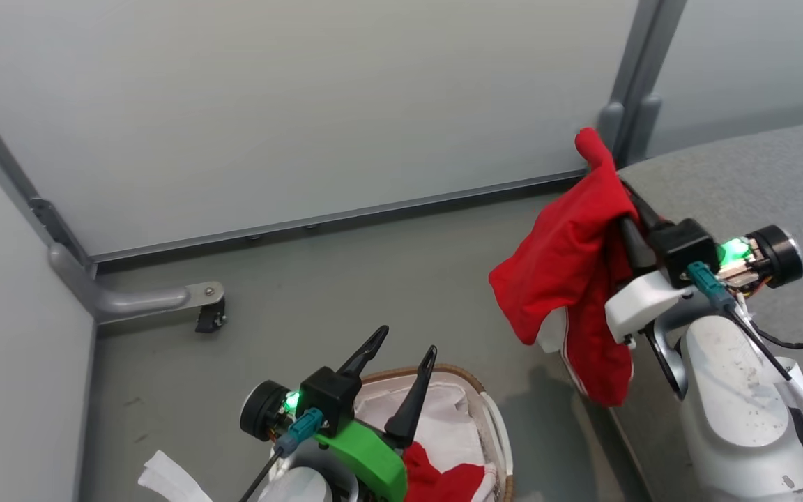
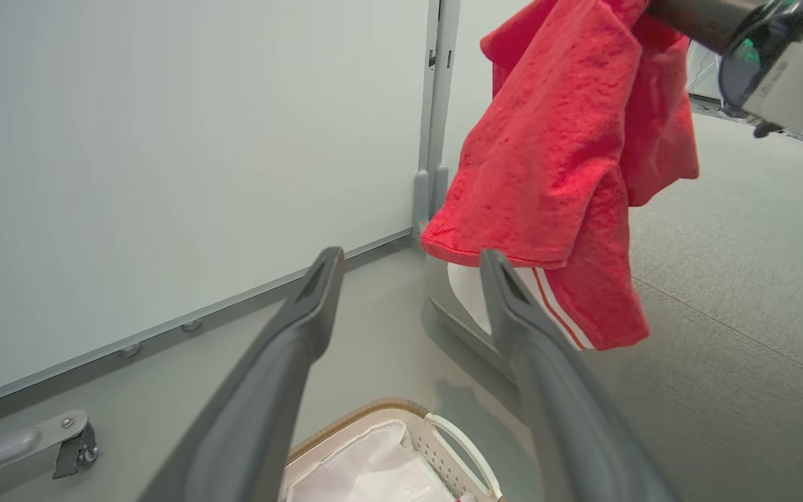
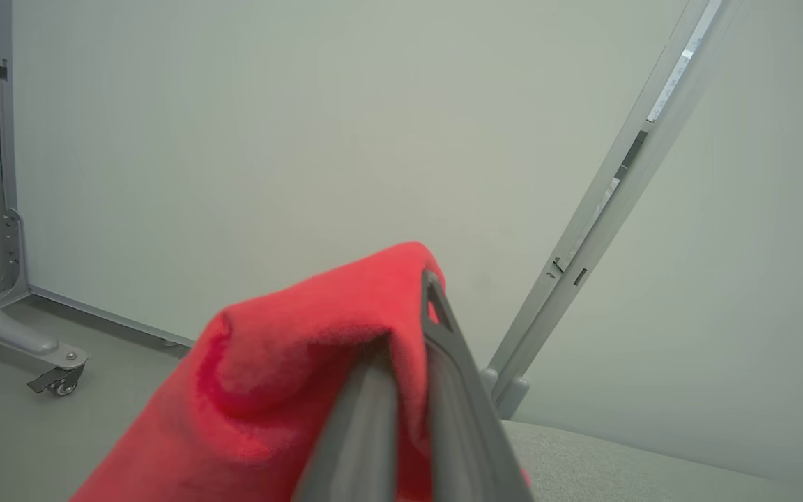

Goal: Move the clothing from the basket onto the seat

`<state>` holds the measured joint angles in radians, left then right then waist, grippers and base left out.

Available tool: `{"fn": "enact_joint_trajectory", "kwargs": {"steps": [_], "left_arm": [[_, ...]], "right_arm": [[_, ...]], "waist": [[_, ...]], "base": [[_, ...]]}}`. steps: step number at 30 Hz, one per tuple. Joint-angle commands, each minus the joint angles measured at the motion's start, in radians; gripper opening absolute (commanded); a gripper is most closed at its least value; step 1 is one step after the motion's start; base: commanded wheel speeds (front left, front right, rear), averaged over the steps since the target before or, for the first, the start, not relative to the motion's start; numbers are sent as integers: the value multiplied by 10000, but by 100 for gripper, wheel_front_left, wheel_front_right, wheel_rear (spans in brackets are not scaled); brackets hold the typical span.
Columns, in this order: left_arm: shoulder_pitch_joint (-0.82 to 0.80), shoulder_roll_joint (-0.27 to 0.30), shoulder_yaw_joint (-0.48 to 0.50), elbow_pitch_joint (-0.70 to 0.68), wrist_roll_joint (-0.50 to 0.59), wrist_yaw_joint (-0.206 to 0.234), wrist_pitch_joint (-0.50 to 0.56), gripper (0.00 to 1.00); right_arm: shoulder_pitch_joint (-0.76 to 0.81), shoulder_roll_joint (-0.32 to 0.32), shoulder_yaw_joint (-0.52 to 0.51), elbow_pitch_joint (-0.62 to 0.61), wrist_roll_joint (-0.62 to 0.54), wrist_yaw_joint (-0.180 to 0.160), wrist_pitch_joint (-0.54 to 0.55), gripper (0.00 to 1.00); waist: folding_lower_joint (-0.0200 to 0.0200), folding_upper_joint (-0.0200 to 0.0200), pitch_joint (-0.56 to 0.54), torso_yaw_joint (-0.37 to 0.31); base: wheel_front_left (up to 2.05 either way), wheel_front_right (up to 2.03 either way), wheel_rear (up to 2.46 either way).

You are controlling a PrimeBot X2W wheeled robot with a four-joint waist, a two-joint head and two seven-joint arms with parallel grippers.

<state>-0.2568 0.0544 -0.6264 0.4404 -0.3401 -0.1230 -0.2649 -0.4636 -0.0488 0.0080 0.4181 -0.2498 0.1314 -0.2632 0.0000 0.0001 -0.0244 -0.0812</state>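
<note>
right gripper [image 3: 415, 300] pinching red clothing [image 1: 569, 265] over grey seat [image 1: 757, 181] edge; left gripper [image 1: 407, 339] spread above basket [image 1: 472, 381], grey floor [image 1: 373, 265]

A: What is seen at the back?
B: A pale partition panel [image 1: 290, 104] is held in a grey metal frame. A second panel [image 1: 11, 362] is joined to it at the left corner, and an upright post [image 1: 635, 70] is set at its right edge.
A: And along its bottom edge?
B: A grey rail [image 1: 346, 213] is run there, with small studs [image 1: 255, 237] seen beneath. A curved metal foot [image 1: 136, 301] is extended from the left corner and ended by a black caster [image 1: 210, 319].
A: The ground?
B: A smooth grey-green floor [image 1: 346, 279] is shown, faintly scuffed near the left panel. It is lit softly and evenly.
</note>
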Motion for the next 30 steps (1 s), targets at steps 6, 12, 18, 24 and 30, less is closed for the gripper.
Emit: {"fn": "enact_joint_trajectory", "kwargs": {"steps": [6,12,18,24,30], "left_arm": [[20,-24,54,-276,166,-66,8,100],[-267,-18,-82,-367,161,-69,8,100],[-467,-13,-200,-260,257,-82,8,100],[-640,-14,-338,-219,383,-85,8,100],[-915,-11,-505,-206,473,-87,8,100]], "right_arm": [[-107,-468,-200,-214,340,-13,-24,0],[53,-685,-243,-390,494,-13,-24,0],[223,-652,-361,-448,684,-13,-24,0],[303,-561,-701,-490,816,-13,-24,0],[161,-486,-1089,-438,873,-13,-24,0]], "waist": [[0,-1,561,-2399],[0,-1,987,-3589],[0,-1,1368,-4194],[0,-1,1701,-4206],[0,-1,2241,-3797]], "base": [[0,0,0],[0,0,0],[0,0,0],[0,0,0],[0,0,0]]}}
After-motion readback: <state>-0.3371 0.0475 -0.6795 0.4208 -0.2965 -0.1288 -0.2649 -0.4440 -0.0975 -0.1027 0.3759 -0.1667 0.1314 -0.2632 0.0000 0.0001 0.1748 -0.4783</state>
